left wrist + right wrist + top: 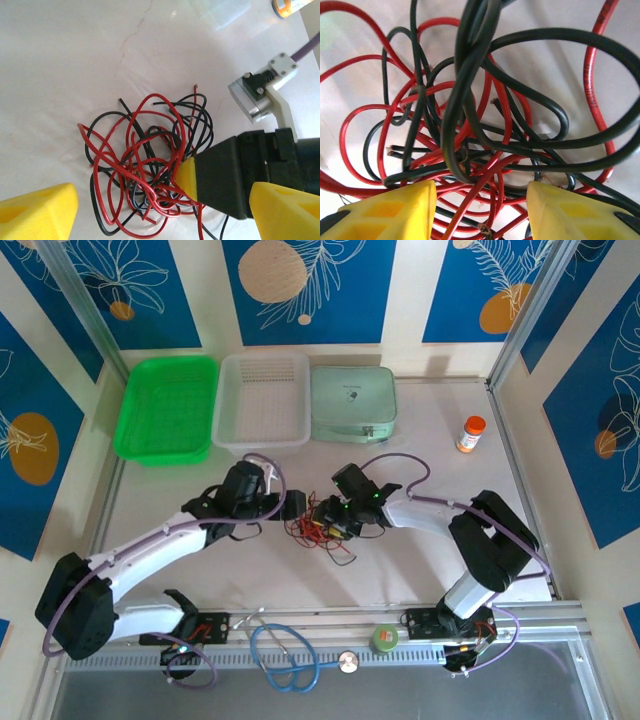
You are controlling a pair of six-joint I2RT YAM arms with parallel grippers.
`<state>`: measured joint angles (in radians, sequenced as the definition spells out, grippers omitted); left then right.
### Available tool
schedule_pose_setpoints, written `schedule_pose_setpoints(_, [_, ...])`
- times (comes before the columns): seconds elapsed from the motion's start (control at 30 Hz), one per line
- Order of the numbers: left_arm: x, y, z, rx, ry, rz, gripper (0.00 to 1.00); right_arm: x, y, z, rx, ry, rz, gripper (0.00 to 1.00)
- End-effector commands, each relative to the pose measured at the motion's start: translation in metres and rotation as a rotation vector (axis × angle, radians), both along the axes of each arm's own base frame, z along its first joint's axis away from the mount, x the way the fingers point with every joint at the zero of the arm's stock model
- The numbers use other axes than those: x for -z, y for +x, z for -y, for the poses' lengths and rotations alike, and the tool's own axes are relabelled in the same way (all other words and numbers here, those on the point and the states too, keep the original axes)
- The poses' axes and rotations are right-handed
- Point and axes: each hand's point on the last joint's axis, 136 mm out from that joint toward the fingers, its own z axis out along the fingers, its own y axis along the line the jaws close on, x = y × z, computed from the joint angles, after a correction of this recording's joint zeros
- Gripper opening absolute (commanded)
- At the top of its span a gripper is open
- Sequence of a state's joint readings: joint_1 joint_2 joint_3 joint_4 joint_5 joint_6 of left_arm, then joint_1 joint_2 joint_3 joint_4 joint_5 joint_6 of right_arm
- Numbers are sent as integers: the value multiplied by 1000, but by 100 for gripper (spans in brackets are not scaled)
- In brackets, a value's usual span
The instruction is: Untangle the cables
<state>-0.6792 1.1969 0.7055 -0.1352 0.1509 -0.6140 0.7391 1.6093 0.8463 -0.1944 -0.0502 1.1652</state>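
Note:
The cables [322, 531] lie in one tangled knot of thin red and black wires in the middle of the table. From the left wrist the cables [142, 167] sit between and just beyond my left gripper [160, 215], whose yellow fingers [37, 210] stand wide apart, open. My left gripper [297, 506] is at the knot's left edge. My right gripper [330, 518] reaches in from the right; its yellow-tipped finger [187, 177] presses into the wires. In the right wrist view the right gripper [480, 210] is open, with the cables [470, 125] looping between its fingers [390, 212].
A green basket [165, 410], a white basket [262, 400] and a pale green case [352, 403] line the back. An orange-capped bottle [470, 433] stands at the right. A light-blue stethoscope [285, 655] and a green tape roll [384, 638] lie at the near edge.

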Motion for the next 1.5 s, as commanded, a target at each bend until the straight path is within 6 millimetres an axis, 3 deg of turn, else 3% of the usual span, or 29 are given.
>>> schedule_pose_setpoints(0.0, [28,-27,10,155,-27,-1,90,5,-1,0,16,-24,-23,42])
schedule_pose_setpoints(0.1, [47,-34,10,200,-15,11,91,6,2,2,13,-32,-18,20])
schedule_pose_setpoints(0.23, [53,-34,14,247,-13,59,91,0,5,9,10,-47,-6,0])
schedule_pose_setpoints(0.57, [58,-10,36,308,23,93,91,-22,4,37,-16,-13,0,0])
schedule_pose_setpoints(0.87, [65,8,69,360,-49,78,89,-12,3,42,-4,40,-39,0])
schedule_pose_setpoints(1.0, [77,15,78,374,-41,43,83,-8,2,42,9,39,-44,0])
schedule_pose_setpoints(1.17, [94,19,82,388,1,11,68,-7,2,46,23,27,-40,0])
schedule_pose_setpoints(1.27, [102,19,81,392,19,-5,46,-8,2,49,30,21,-37,0])
schedule_pose_setpoints(1.4, [106,18,76,374,36,-11,4,-10,2,55,48,10,-28,0])
schedule_pose_setpoints(1.47, [102,20,66,343,77,11,0,-11,2,61,59,-6,-22,0])
